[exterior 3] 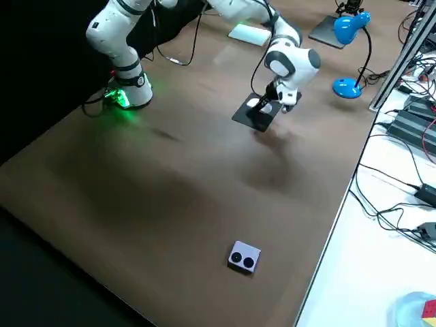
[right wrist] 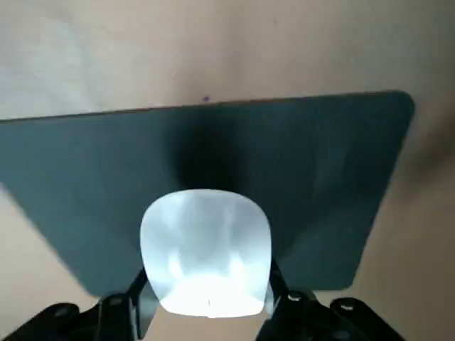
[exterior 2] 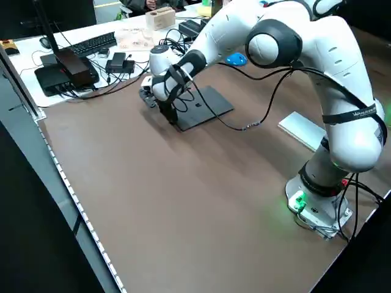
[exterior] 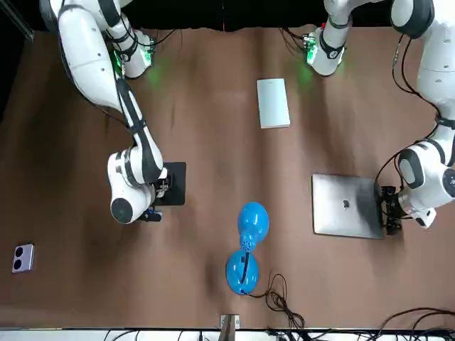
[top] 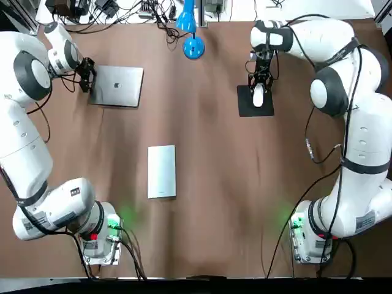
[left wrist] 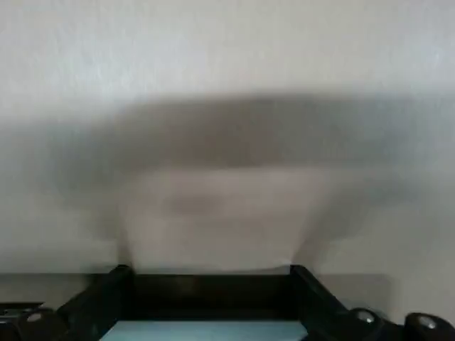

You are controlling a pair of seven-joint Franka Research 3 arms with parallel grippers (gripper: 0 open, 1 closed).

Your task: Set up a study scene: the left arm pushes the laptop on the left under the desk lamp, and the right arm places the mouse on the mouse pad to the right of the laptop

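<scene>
Where the closed silver laptop (top: pixel 117 86) has its outer edge, the left gripper (top: pixel 86 75) stands low on the brown table (top: pixel 214 196). Its two fingers are spread wide along that edge and hold nothing — if they really touch the laptop I cannot tell. From this gripper, the laptop lies directly on the inner side. The blue desk lamp (top: pixel 193 46) is beyond the laptop, well apart from it and a little farther from the robot. The right gripper (top: pixel 259 92) points down over the black mouse pad (top: pixel 247 109), and its fingers are closed on the two sides of a white mouse (top: pixel 258 98). The mouse is directly under the gripper, inside the border of the pad, in the pad's far half — whether it rests on the pad is not visible. A flat white rectangular object (top: pixel 162 171) lies between the two arms, nearer to their bases and well apart from both grippers.
</scene>
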